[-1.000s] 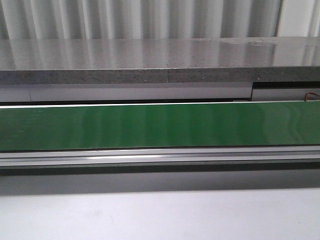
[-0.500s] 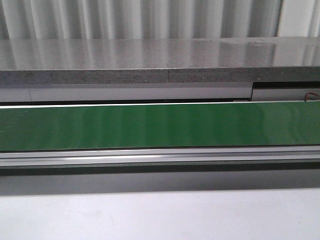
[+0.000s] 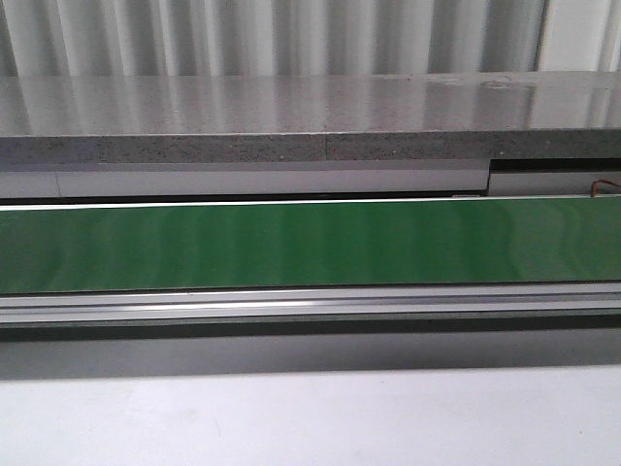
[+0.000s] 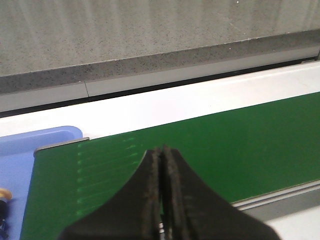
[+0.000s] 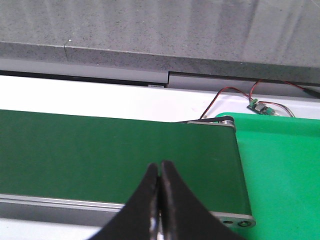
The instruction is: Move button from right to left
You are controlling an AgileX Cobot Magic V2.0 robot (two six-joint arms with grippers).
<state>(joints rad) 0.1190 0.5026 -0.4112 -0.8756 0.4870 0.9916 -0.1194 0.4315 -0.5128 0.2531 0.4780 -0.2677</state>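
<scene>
While both tools sit pressed together and empty, the button is nowhere plain to see.

From where I stand, the green conveyor belt (image 3: 310, 243) runs bare across the front view, and neither wrist camera shows the yellow cap clearly. The left tool (image 4: 163, 155) hangs over the belt's end beside a blue tray (image 4: 30, 150); at that tray's very edge there is a small orange-and-dark scrap (image 4: 3, 196), too cropped to call the button. The right tool (image 5: 159, 167) hovers over the belt's other end, near a bright green mat (image 5: 280, 170) and some red wires (image 5: 235, 95). To my eye the risk is reaching blind: a closed tool coming down could knock the button aside, or snag those wires.
</scene>
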